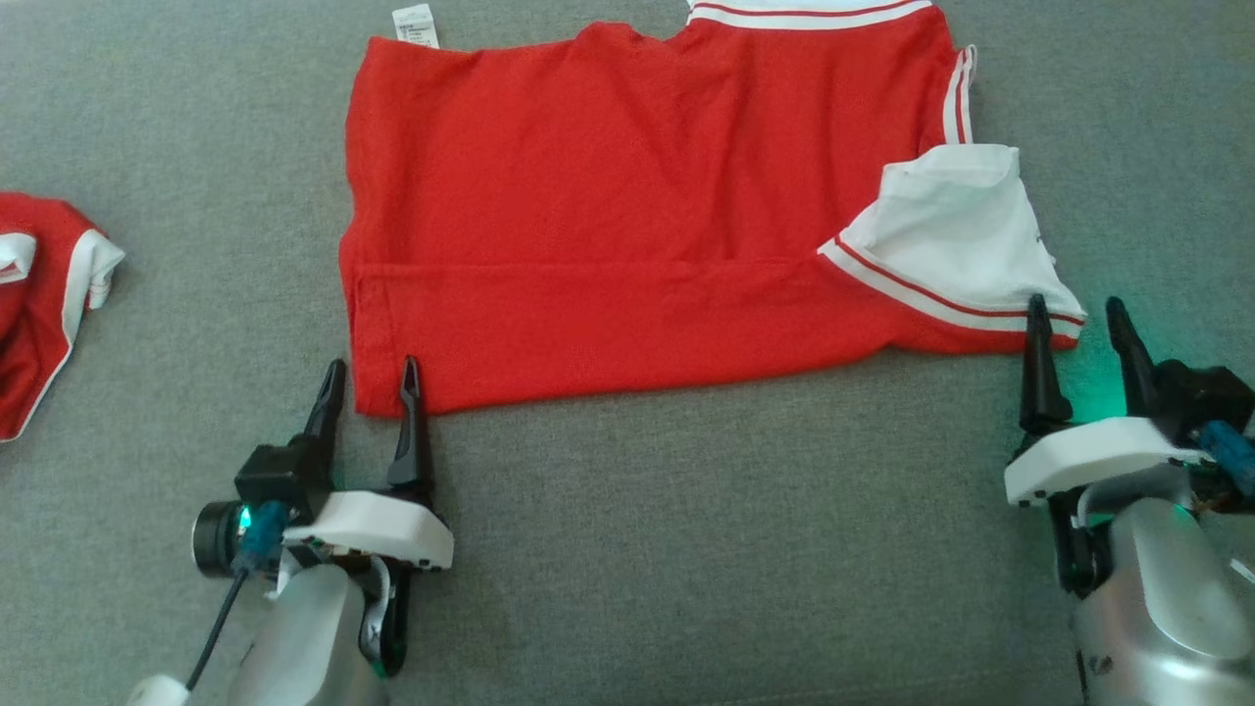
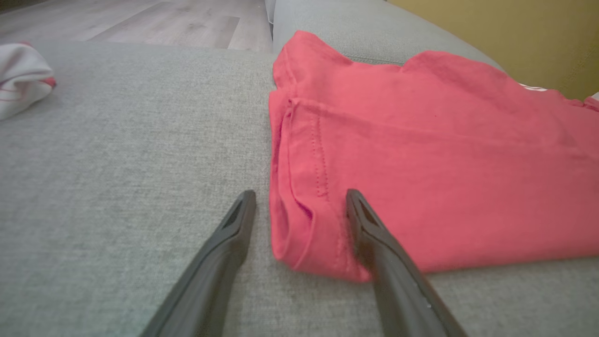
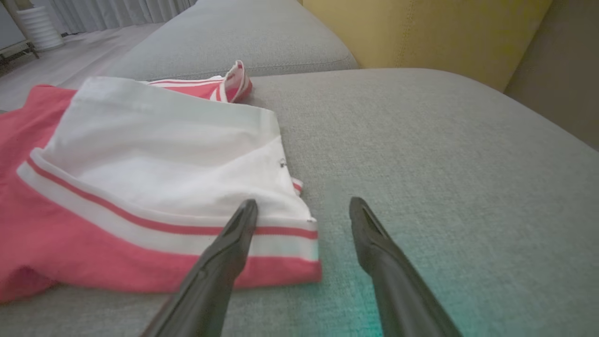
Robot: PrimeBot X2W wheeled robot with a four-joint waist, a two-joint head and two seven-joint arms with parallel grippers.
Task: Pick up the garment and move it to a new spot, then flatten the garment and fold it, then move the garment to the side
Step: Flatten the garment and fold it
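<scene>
The red garment (image 1: 627, 226) lies flat on the grey sofa (image 1: 686, 549). The left pincer (image 1: 374, 368) and right pincer (image 1: 1076, 304) each straddle a near corner, both gaping wide and gripping nothing.

Two garments, the spread garment (image 1: 608, 245) and the crumpled garment (image 1: 39, 294), and four dark fingers (image 1: 410, 422).
</scene>
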